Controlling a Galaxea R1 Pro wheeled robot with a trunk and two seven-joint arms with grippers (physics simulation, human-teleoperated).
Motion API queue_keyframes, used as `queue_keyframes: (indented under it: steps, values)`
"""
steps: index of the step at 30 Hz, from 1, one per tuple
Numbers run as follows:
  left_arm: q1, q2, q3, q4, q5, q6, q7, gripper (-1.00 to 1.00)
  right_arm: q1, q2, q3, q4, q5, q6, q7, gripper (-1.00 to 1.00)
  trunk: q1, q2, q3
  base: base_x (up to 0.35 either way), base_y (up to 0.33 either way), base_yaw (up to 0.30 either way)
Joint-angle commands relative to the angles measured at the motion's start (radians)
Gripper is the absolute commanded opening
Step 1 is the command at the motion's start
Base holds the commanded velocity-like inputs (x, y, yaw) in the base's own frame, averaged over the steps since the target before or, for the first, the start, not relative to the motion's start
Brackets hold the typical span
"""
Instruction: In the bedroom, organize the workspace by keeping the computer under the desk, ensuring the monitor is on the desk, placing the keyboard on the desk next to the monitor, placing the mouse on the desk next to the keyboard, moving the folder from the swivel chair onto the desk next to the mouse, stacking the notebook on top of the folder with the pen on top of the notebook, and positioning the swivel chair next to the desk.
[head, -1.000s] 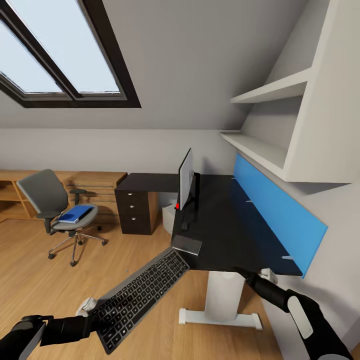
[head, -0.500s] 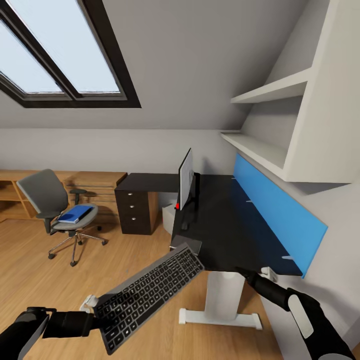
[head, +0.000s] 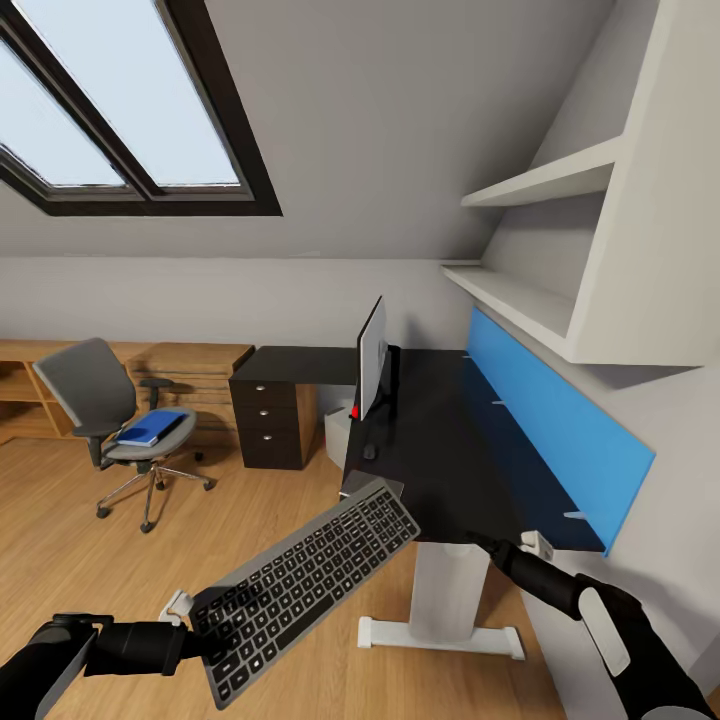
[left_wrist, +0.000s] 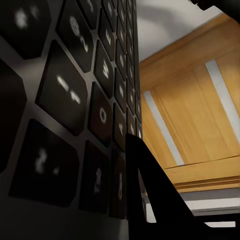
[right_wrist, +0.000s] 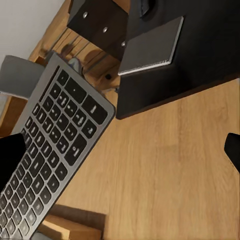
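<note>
notebook (head: 374, 487) at the desk's (head: 450, 470) near edge, monitor farther back.

One keyboard (head: 305, 592), one monitor (head: 371, 357), one desk (head: 470, 450), one swivel chair (head: 110, 420) and one blue folder (head: 150, 428) on its seat. One notebook (right_wrist: 150, 47) lies at the desk's near corner. One small dark shape by the monitor's stand is probably the mouse (head: 369, 451), though it is too small to be sure. The dark drawer unit (head: 268, 422) has three drawers. Two white wall shelves (head: 535, 180), one skylight (head: 110, 110) with two panes, one blue wall panel (head: 555, 420).
</note>
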Motion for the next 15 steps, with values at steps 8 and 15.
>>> queue_keyframes:
  steps: [8,15]
  values:
    - [-0.001,0.001,-0.007,0.000,0.008,0.007,-0.004,-1.00,0.000,-0.064,0.137,-0.089,-0.003,0.009,0.042,1.00,0.000,-0.001,0.000,0.000,0.000,0.000]
    - [-0.001,0.001,-0.007,0.001,-0.026,0.007,-0.008,-1.00,0.000,-0.093,0.210,-0.163,-0.002,0.034,0.148,1.00,0.000,-0.001,0.000,0.000,0.000,0.000]
